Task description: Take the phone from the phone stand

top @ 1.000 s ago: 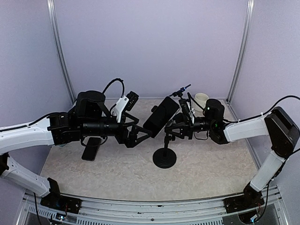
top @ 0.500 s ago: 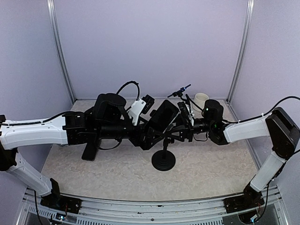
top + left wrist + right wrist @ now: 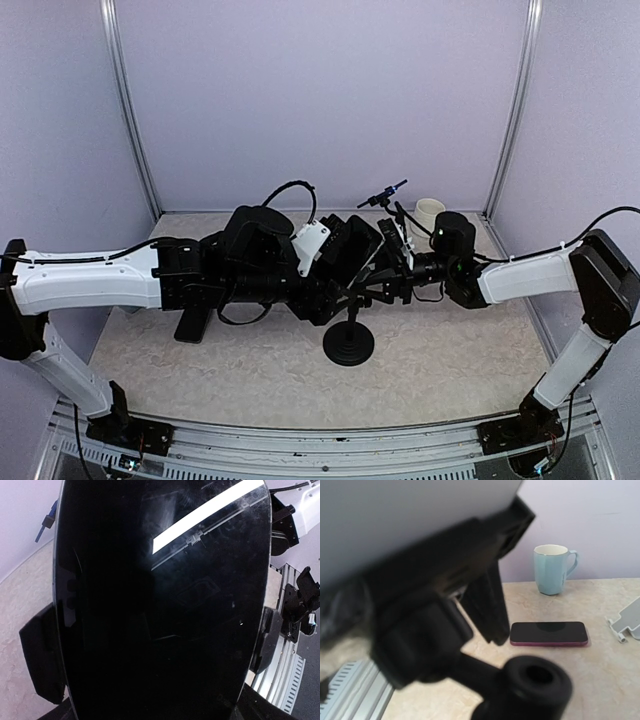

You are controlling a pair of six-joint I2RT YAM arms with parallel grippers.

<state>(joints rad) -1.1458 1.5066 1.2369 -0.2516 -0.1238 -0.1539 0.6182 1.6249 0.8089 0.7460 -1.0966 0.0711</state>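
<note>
Straddling the phone (image 3: 160, 600), which sits on its stand (image 3: 350, 343) mid-bench (image 3: 450, 370), the left fingers (image 3: 42, 665) flank both long edges, ready to pull. Whether they pinch, I cannot tell. The right fingers (image 3: 392, 272) are at the stem, likely bracing it, their state hidden.

There are two phones: a glossy black slab phone (image 3: 160, 600) raised at the centre and a black phone with a magenta edge (image 3: 548, 633) lying flat at the left. One black phone stand (image 3: 350, 342) with a round base stands mid-table. Two drinking vessels show, a cream cup (image 3: 430, 211) far right and a pale blue mug (image 3: 553, 569). There is also one light grey plastic piece (image 3: 626, 620) and two white-and-black robot arms, the left arm (image 3: 90, 285) and the right arm (image 3: 530, 275).
</note>
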